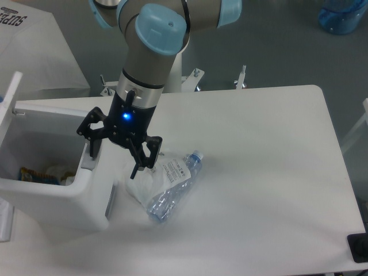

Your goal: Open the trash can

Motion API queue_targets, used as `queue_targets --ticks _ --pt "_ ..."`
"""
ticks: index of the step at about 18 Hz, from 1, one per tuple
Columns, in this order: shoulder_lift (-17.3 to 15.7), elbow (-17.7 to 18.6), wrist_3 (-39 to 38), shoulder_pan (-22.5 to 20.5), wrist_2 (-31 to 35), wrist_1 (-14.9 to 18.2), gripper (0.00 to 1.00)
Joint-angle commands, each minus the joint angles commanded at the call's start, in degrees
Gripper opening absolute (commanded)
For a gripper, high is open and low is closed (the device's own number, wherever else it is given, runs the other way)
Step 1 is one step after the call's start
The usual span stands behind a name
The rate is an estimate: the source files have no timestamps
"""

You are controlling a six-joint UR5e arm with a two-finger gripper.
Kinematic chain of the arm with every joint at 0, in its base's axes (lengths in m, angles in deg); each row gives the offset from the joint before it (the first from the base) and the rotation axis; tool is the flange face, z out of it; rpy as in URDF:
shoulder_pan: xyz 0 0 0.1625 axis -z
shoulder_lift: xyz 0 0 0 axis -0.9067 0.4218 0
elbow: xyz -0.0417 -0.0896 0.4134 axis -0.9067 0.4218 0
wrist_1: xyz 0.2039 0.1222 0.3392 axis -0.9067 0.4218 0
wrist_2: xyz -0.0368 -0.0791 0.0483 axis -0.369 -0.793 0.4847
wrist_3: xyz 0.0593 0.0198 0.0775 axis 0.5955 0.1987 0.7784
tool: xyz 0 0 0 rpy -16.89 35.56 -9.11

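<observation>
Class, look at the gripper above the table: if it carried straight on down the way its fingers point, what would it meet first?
Probably the trash can: one finger of the gripper sits at the grey push tab on its rim. The other finger hangs nearer the bottle; depth is unclear.
</observation>
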Motion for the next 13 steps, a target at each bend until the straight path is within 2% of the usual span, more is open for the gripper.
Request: queue_targets --ticks 6,13 --pt "-0.09 -0.62 0.0 -1.05 -0.44 0.0 1.0" --pt "0.87 -2.46 -0.09 -5.18 -0.35 -0.09 1.0"
